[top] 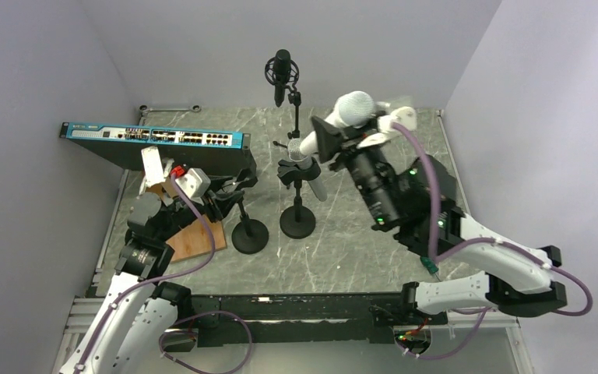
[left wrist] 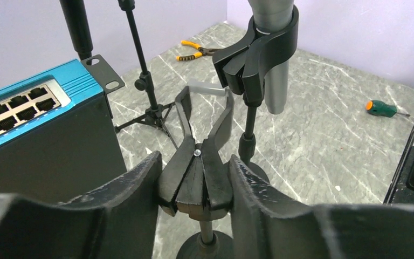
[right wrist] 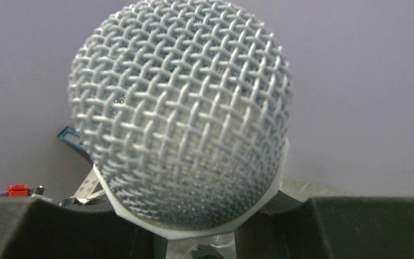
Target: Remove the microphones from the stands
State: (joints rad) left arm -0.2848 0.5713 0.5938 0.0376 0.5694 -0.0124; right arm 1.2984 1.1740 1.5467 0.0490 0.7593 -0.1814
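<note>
My right gripper (top: 341,126) is shut on a microphone with a silver mesh head (top: 354,109) and holds it raised and tilted above the table, free of any stand. That head fills the right wrist view (right wrist: 180,118), with my gripper (right wrist: 210,237) below it. My left gripper (top: 230,195) is opening around the empty black clip (left wrist: 194,181) of the left stand (top: 249,234). A second stand (top: 297,222) beside it holds a grey microphone (left wrist: 274,81) in its clip (left wrist: 256,51).
A blue network switch (top: 156,139) lies at the back left, with a wooden block (top: 198,238) in front of it. A black microphone on a tripod (top: 282,70) stands at the back. Pliers (left wrist: 194,49) and a green screwdriver (left wrist: 381,108) lie on the marble table.
</note>
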